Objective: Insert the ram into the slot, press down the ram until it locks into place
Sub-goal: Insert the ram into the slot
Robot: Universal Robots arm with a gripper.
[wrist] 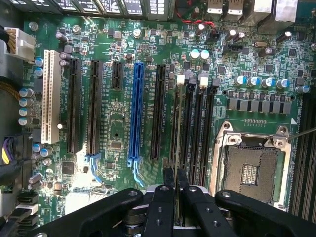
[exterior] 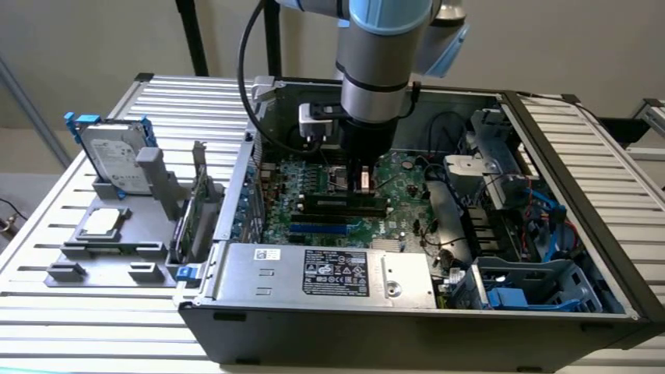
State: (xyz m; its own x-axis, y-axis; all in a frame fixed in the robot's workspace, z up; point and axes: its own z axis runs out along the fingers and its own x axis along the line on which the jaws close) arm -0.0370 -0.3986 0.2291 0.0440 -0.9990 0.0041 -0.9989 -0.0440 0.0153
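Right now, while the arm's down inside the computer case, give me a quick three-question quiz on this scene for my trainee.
1. True or false: the gripper holds the ram over the black memory slots.
2. The long coloured slot on the motherboard is: A red, B blue, C yellow.
3. What stands upright in the grey fixture outside the case?
Key: 1 true; 2 B; 3 a hard drive.
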